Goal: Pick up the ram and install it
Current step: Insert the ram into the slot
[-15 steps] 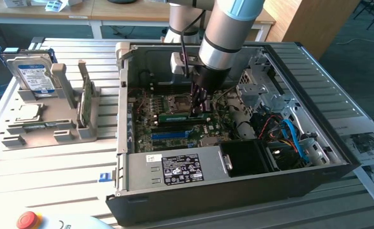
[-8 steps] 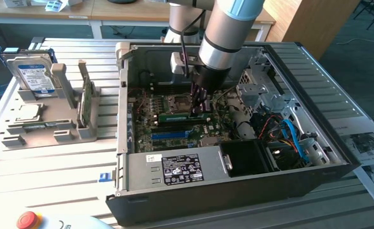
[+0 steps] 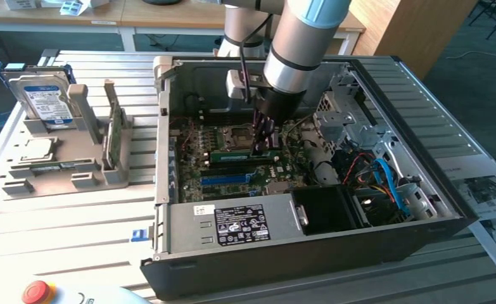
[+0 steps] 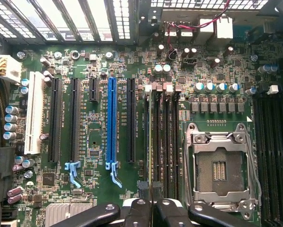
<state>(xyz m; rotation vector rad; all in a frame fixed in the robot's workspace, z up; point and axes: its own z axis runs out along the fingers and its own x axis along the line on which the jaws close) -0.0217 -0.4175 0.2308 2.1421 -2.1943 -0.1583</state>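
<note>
Green and narrow, the ram point(image 3: 241, 154) sits at the tips of your pincer point(image 3: 263, 149), deep inside the open computer case point(image 3: 315, 253). It lies level just over the motherboard point(image 3: 199, 166), next to the processor socket point(image 3: 235, 134). You have the pincer's fingers drawn close together on the stick, pinching it across its thin faces, with the arm coming down into the case from above. In the wrist view your pincer point(image 4: 152, 201) shows its two dark fingers point(image 4: 140, 210) nearly touching, with only a slim gap between them. They are lined up along the row of black memory slots point(image 4: 172, 142) that runs beside the bare metal processor socket. A long blue slot point(image 4: 111, 118) stands on the opposite side of those memory slots from the socket. Whether the stick's lower edge is seated in a slot or only resting at its mouth, you cannot tell. Outside the case, toward the exterior view's left, a grey holder point(image 3: 87, 177) stands on the slatted counter point(image 3: 62, 221), well apart from the pincer. It carries the blue-labelled hard drive point(image 3: 47, 101) upright and a larger green card point(image 3: 115, 130) standing on edge.
</note>
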